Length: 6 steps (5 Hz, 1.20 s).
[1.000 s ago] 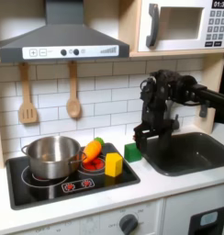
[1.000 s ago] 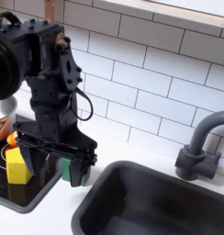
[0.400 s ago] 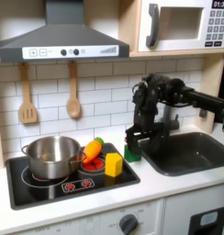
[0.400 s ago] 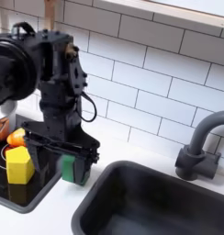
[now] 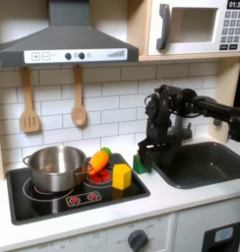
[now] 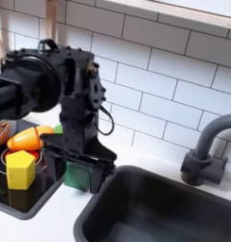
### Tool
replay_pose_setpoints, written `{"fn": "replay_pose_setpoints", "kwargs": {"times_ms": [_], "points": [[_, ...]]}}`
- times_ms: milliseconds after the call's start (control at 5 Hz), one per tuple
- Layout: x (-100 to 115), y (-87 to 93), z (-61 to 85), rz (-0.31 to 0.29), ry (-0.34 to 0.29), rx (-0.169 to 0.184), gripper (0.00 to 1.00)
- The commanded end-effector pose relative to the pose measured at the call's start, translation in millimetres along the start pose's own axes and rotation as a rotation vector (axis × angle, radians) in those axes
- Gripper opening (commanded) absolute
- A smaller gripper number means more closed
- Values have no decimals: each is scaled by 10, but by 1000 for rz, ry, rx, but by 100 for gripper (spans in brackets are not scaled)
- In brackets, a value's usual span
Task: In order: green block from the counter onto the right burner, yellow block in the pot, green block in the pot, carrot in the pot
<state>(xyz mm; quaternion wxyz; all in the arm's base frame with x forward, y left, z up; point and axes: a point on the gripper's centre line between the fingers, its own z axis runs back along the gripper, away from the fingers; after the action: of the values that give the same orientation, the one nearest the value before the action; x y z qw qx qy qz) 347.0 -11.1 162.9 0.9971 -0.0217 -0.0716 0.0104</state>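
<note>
gripper [image 6: 84, 176] wide, just short of green block [image 6: 79, 177] | on counter [image 6: 51, 213], beside stovetop [image 6: 18, 200]

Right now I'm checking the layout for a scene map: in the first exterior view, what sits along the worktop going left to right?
pot → carrot → yellow block → green block, with the gripper at it → sink

Pot [image 5: 55, 167] on stovetop [image 5: 53, 202]; carrot [image 5: 97, 161], yellow block [image 5: 121, 176] beside.
</note>
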Motion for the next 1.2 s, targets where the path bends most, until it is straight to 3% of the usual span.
{"fn": "replay_pose_setpoints", "kwargs": {"times_ms": [0,400,600,1000], "points": [[99,51,-59,39,0,36,100],[130,90,-17,47,-4,30,100],[95,193,60,55,-10,33,100],[65,306,-54,39,21,37,100]]}}
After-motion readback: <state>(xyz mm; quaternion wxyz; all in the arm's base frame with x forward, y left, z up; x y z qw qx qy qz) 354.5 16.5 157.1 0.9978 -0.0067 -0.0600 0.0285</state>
